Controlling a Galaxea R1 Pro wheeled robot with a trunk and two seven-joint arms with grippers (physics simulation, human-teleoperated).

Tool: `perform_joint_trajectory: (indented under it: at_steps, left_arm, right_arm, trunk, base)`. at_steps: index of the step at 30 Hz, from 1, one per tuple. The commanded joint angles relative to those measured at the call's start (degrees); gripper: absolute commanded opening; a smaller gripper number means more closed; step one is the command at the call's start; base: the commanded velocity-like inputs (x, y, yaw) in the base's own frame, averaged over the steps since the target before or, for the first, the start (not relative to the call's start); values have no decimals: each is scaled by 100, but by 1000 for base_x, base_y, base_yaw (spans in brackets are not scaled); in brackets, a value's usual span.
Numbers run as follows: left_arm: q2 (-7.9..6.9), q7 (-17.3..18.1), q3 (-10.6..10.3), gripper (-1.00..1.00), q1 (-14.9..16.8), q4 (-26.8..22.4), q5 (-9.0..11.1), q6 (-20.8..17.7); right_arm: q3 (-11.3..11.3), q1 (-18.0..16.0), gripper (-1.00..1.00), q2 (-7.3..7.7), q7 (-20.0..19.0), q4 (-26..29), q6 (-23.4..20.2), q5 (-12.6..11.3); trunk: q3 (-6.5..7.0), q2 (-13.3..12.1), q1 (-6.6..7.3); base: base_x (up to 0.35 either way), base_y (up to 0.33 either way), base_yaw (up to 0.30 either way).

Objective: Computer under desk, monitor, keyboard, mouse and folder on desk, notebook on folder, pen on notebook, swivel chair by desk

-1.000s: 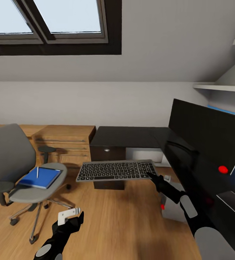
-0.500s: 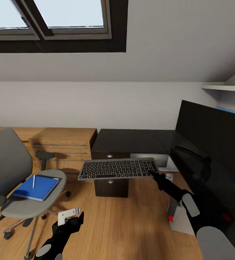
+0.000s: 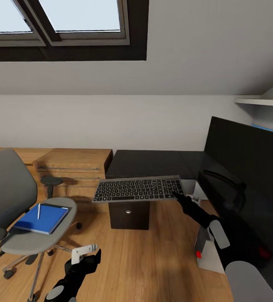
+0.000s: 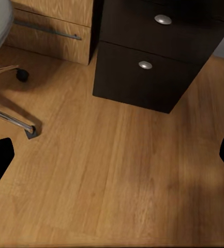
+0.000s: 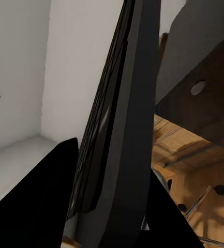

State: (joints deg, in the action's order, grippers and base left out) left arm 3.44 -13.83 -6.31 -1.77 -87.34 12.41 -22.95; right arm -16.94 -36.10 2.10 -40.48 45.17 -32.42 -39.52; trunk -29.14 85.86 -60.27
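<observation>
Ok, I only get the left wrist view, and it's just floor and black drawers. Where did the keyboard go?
Observer: The right hand has the keyboard pinched by one end, up in the air in front of the desk.
Operator: Is the blue folder on the desk?
Observer: No. The folder lies on the seat of the swivel chair, with the pen lying on top of it.
Operator: And where's the big screen?
Observer: The monitor stands off to the robot's right, close beside the right arm, with its black front facing the room.
</observation>
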Motion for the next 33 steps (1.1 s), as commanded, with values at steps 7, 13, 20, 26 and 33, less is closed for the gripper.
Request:
perform_joint_trajectory:
  at_steps: [7,13,20,26,33]
  left_arm:
    - [-1,-56,-36,100,1,18,66,-16]
    - [-1,-66,-48,100,1,162,59,-5]
    - [-5,-59,-44,100,1,221,52,1]
    - [-1,-59,-46,100,1,226,51,-1]
    - [-1,-59,-50,100,1,220,51,0]
  right_arm:
    - [2,-9,-100,-721,1368,12,2390,-53]
    - [6,-11,-100,-1210,1955,3,4151,-157]
    - [28,-11,-100,-1210,2068,-4,4365,-573]
    - [50,-11,-100,-1210,2816,-39,4874,-1421]
    - [112,-11,-100,-1210,2882,-201,4967,-1676]
  trunk:
    - [-5,3,0]
    - [-5,3,0]
    - [-5,3,0]
    - [-5,3,0]
    - [-5,3,0]
  base:
    - [0,0,0]
    - [0,0,0]
    - [0,0,0]
    - [0,0,0]
    - [24,17,0]
